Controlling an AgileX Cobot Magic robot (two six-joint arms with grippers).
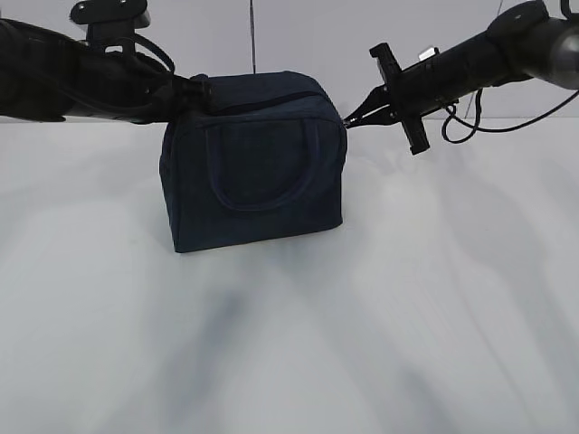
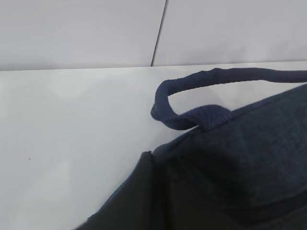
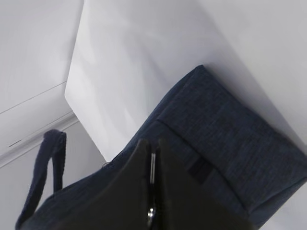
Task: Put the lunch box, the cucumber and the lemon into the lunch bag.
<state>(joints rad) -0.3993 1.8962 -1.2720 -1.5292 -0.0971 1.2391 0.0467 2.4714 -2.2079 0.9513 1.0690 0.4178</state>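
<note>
The dark navy lunch bag (image 1: 258, 172) stands upright on the table, its top closed and one loop handle hanging flat on the front. My left gripper (image 1: 194, 93) is at the bag's top left corner, shut, with bag fabric (image 2: 249, 158) pressed against its dark finger (image 2: 139, 196). My right gripper (image 1: 351, 118) is at the top right corner, shut on the silver zipper pull (image 3: 152, 165), which shows as a thin bright strip between the fingers. A loop handle (image 2: 165, 108) arches above the bag's top. The lunch box, the cucumber and the lemon are out of view.
The white table (image 1: 407, 316) spreads in front of and beside the bag. A pale wall (image 1: 271, 36) rises close behind it. A black cable (image 1: 470, 122) loops under the right arm.
</note>
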